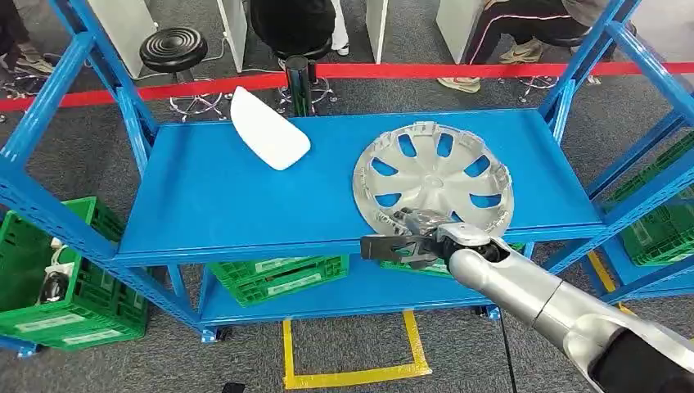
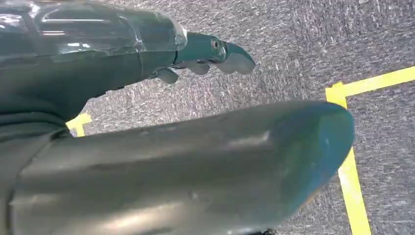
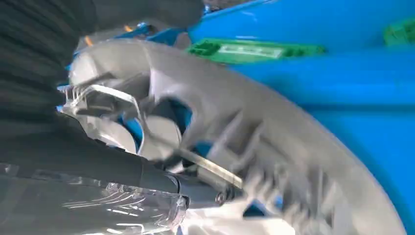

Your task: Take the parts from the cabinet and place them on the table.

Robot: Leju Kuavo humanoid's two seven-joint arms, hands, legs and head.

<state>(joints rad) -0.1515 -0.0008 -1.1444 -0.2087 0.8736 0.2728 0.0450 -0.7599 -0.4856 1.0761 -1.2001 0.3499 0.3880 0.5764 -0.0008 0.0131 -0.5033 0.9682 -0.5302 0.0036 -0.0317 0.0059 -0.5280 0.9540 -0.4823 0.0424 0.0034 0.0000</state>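
My right robot hand [image 1: 407, 246] sits at the near rim of the silver wheel cover [image 1: 434, 185], fingers [image 3: 195, 188] hooked into its openings; in the right wrist view they look closed on the rim, so I judge it held. The cover lies on the blue shelf [image 1: 213, 201], at its front right edge. The right arm reaches forward from the lower right, nearly level. I am in the pick-up step: next I need to lift the cover clear of the shelf edge without snagging the upright posts. A white curved part [image 1: 268, 128] waits at the back left. My left robot hand [image 2: 215, 51] hangs over the floor, holding nothing, fingers loosely extended.
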